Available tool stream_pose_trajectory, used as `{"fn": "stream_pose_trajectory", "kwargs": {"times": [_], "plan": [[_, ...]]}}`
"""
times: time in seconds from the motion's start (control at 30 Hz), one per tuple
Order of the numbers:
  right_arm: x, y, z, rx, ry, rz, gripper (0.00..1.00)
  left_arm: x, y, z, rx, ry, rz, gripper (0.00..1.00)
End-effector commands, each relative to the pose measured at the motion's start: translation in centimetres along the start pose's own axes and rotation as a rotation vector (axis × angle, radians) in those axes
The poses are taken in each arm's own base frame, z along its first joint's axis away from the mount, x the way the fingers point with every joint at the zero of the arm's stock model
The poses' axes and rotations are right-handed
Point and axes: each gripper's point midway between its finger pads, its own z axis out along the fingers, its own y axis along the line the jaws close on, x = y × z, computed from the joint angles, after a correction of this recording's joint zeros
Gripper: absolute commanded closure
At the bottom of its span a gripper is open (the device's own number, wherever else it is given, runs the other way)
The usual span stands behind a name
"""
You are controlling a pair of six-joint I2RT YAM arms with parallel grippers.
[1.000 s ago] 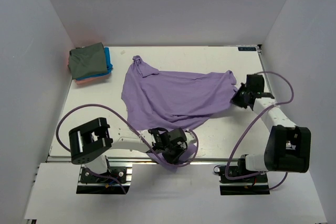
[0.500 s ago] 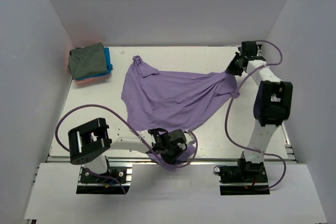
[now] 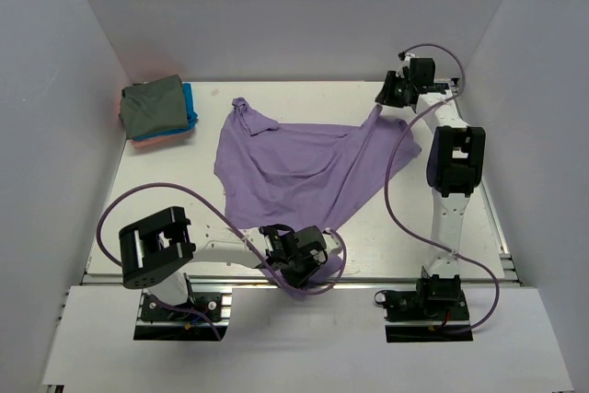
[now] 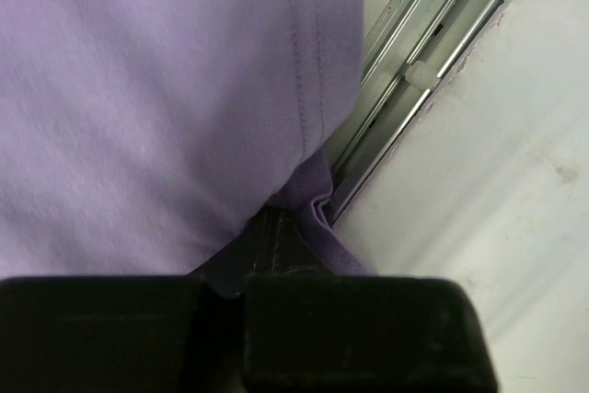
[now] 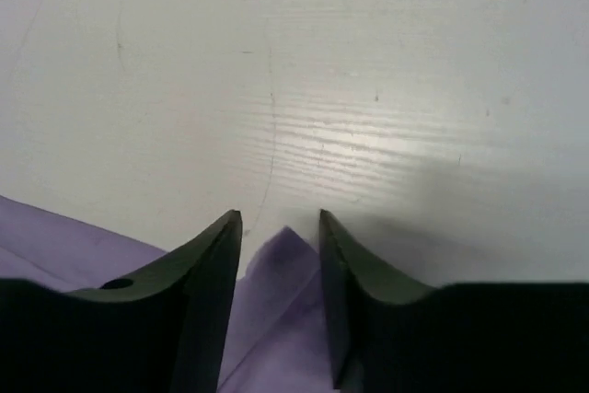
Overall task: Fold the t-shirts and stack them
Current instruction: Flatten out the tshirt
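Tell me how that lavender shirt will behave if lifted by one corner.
Probably floppy: the lavender shirt lies wrinkled, bunched at its far-left corner. Likely light: its thin hem folds where the left hand pinches it. It would probably drape and drag.

The lavender shirt (image 3: 294, 167) lies unfolded and wrinkled across the middle of the worktop (image 3: 166, 167), in a rough triangle. One part is bunched into a small twist toward the far left. A thin corner stretches to the far right, and the near corner droops over the worktop's near edge. Well apart, in the far left corner, sits a folded stack: the olive-grey shirt (image 3: 152, 106) on top, the blue shirt (image 3: 190, 104) beneath it and the pink shirt (image 3: 158, 141) at the bottom.
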Motion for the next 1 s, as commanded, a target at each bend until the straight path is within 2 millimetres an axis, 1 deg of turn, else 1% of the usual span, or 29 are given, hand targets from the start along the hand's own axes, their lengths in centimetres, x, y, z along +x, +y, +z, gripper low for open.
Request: {"fn": "stream_pose_trajectory", "kwargs": {"times": [0.0,0.03,0.07,0.1,0.13,0.17,0.2,0.23,0.27,0.3,0.33,0.37,0.4,0.43,0.47,0.5,0.53,0.57,0.67,0.7,0.73,0.77,0.83,0.87,0.9,0.97], "plan": [[-2.4,0.9,-0.3,-0.011,-0.037,-0.158,0.51,0.5,1.6,-0.6,-0.064,0.020,0.008,1.00],[-2.5,0.9,-1.8,0.012,-0.034,-0.157,0.34,0.3,1.5,-0.7,-0.061,0.011,0.009,1.00],[-3.9,0.7,-3.6,0.054,-0.070,-0.143,0.10,0.3,1.5,-0.8,-0.058,0.001,0.009,1.00],[-4.1,0.7,-4.5,0.071,-0.078,-0.132,0.10,0.1,1.4,-0.8,-0.056,-0.008,0.010,1.00],[-4.6,0.7,-6.2,0.085,-0.099,-0.124,0.10,-0.2,1.3,-1.0,-0.052,-0.020,0.011,1.00],[-3.4,0.2,-6.7,0.106,-0.080,-0.103,0.10,0.2,1.6,-0.9,-0.064,-0.014,0.010,1.00],[-3.8,-0.7,-8.5,0.183,-0.103,-0.075,0.10,-0.1,1.5,-1.2,-0.060,-0.025,0.002,1.00],[-3.3,-0.7,-9.8,0.208,-0.104,-0.035,0.10,-0.4,1.6,-1.4,-0.064,-0.047,0.004,1.00],[-3.4,-2.9,-11.1,0.280,-0.115,0.009,0.10,-0.4,1.6,-1.4,-0.065,-0.048,0.004,1.00],[-2.3,-4.8,-12.6,0.355,-0.103,0.083,0.10,-1.0,1.5,-1.8,-0.067,-0.075,0.005,1.00],[-2.1,-5.0,-13.6,0.373,-0.109,0.131,0.10,-0.8,1.8,-1.9,-0.080,-0.080,0.005,1.00],[1.2,-5.8,-13.9,0.403,-0.021,0.191,0.10,-1.2,1.8,-2.3,-0.083,-0.100,-0.005,1.00],[2.0,-7.8,-14.8,0.443,-0.004,0.239,0.10,-1.0,1.8,-2.3,-0.083,-0.101,-0.014,1.00],[3.0,-8.3,-14.9,0.449,0.015,0.306,0.10,-1.4,2.1,-2.3,-0.099,-0.117,-0.015,1.00],[5.1,-9.8,-15.4,0.482,0.072,0.362,0.10,-1.7,1.9,-2.6,-0.095,-0.130,-0.014,1.00],[5.9,-9.8,-15.2,0.461,0.102,0.389,0.10,-1.7,1.9,-2.6,-0.095,-0.130,-0.014,1.00],[6.6,-10.4,-15.2,0.431,0.128,0.437,0.10,-2.0,2.2,-2.9,-0.113,-0.146,-0.027,1.00],[7.9,-10.3,-15.2,0.428,0.170,0.500,0.12,-2.0,2.2,-2.9,-0.113,-0.147,-0.027,1.00],[9.5,-9.5,-14.4,0.369,0.206,0.489,0.12,-2.0,2.5,-2.9,-0.129,-0.152,-0.028,1.00],[10.8,-9.6,-13.9,0.362,0.216,0.495,0.12,-2.3,2.6,-3.1,-0.138,-0.165,-0.038,1.00],[11.3,-10.1,-13.9,0.380,0.216,0.500,0.12,-2.5,2.5,-3.1,-0.136,-0.174,-0.037,1.00],[12.3,-10.3,-13.7,0.387,0.232,0.501,0.12,-2.1,2.6,-3.0,-0.138,-0.166,-0.047,1.00],[13.1,-10.8,-13.5,0.417,0.246,0.491,0.12,-2.3,2.5,-3.2,-0.134,-0.175,-0.056,1.00],[13.1,-10.9,-13.5,0.411,0.246,0.472,0.12,-1.8,2.7,-3.0,-0.137,-0.165,-0.056,1.00],[13.2,-10.7,-13.1,0.393,0.239,0.470,0.13,-2.2,2.5,-3.2,-0.131,-0.183,-0.065,1.00],[13.0,-10.5,-12.7,0.368,0.225,0.465,0.16,-2.1,2.2,-3.2,-0.112,-0.177,-0.064,1.00]]}}
